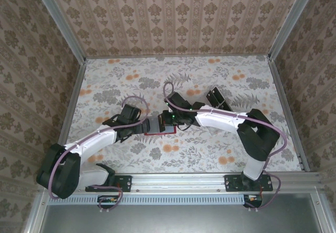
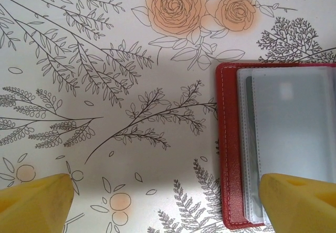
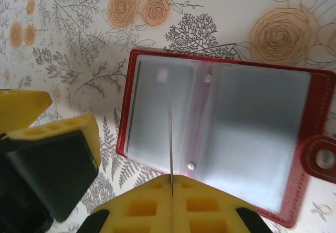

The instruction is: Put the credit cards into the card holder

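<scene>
Yellow fingertips (image 2: pixel 34 204) of our left gripper (image 2: pixel 168 207) stand wide apart and hold nothing. One sits left of the card holder (image 2: pixel 227 138), the other over its left page. We see the red holder lying open on the flowered table (image 2: pixel 105 138). Whether its clear sleeves (image 3: pixel 252 128) hold any card, we cannot tell. Our right gripper (image 3: pixel 171 183), at the holder's near edge, is pinched tight on a credit card (image 3: pixel 170 133) held edge-on over the left page.
</scene>
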Tool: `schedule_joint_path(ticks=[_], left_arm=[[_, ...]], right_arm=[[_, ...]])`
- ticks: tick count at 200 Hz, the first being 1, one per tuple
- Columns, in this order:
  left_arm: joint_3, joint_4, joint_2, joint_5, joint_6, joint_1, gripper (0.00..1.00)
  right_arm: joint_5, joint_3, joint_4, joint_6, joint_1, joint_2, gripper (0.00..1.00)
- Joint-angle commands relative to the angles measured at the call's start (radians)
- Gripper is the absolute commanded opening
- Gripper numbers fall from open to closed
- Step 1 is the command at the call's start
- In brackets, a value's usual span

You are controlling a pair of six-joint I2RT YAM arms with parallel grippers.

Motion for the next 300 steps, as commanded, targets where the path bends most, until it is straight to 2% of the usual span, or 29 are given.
schedule_joint_path(ticks=[1,53,156,218,267,300], left_arm=[[0.032,-0.022,0.007,-0.019,0.026,0.006,1.0],[0.043,-0.019,0.024,-0.014,0.03,0.006,1.0],[0.098,0.02,0.121,-0.001,0.047,-0.029,1.0],[0.136,0.027,0.207,-0.058,0.055,-0.057,1.0],[0.136,-0.064,0.23,-0.137,0.023,-0.059,1.0],[0.125,-0.091,0.253,-0.136,0.007,-0.059,1.0]], right_arm=[[0.003,-0.003,0.068,0.052,0.003,0.033,0.0],[0.054,-0.038,0.073,0.046,-0.001,0.055,0.0],[0.021,-0.107,0.136,0.058,-0.036,0.062,0.0],[0.004,-0.129,0.16,0.071,-0.04,0.073,0.0],[-0.008,-0.148,0.18,0.087,-0.042,0.074,0.0],[-0.025,-0.159,0.202,0.095,-0.048,0.066,0.0]])
